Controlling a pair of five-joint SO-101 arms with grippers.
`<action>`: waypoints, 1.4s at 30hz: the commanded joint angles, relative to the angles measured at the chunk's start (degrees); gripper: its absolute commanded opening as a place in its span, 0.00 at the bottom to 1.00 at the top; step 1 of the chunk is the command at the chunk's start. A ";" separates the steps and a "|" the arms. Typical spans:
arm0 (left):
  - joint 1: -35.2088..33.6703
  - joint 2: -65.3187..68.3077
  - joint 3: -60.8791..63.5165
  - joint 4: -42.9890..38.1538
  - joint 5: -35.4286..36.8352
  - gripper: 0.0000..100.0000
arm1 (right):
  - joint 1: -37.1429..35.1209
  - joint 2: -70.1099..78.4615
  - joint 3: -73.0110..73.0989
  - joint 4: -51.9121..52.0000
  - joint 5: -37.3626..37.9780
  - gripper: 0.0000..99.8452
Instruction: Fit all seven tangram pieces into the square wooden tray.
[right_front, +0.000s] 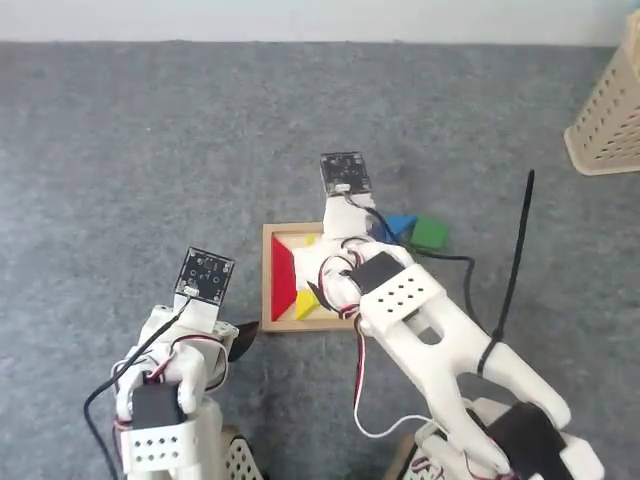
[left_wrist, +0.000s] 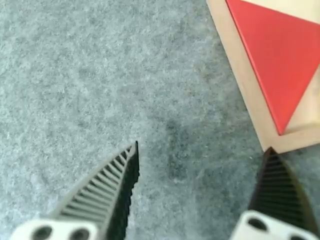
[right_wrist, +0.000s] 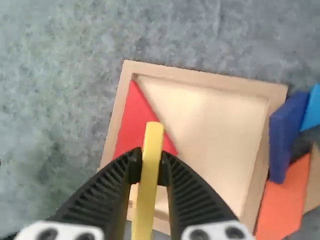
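Yellow tangram piece (right_wrist: 151, 145) stands on edge, pinched across its flat faces by the closed right gripper (right_wrist: 150, 155), over the one wooden tray (right_wrist: 200, 80) and just above the one red triangle (right_wrist: 134, 117) lying flat inside. It looks thin, stiff, light and smooth-painted, so I judge a grip near the middle safest against slipping or twisting. Just outside the tray lie one dark blue piece (right_wrist: 284, 135), one lighter blue piece (right_wrist: 313, 107), one orange piece (right_wrist: 282, 205) and one green piece (right_front: 428, 234), while the left gripper (left_wrist: 202, 148) hangs wide apart and empty over the carpet (left_wrist: 75, 75) beside a tray corner.
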 joint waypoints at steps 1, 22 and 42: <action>0.26 -0.79 -0.31 0.00 -0.26 0.35 | 0.13 -3.38 -2.02 0.57 18.29 0.01; 0.26 -0.79 -0.31 0.00 -0.26 0.35 | 6.46 3.82 -11.16 -9.54 -11.52 0.01; 0.26 -0.79 -0.31 0.00 -0.26 0.35 | 6.20 11.38 -11.08 -5.93 -9.14 0.09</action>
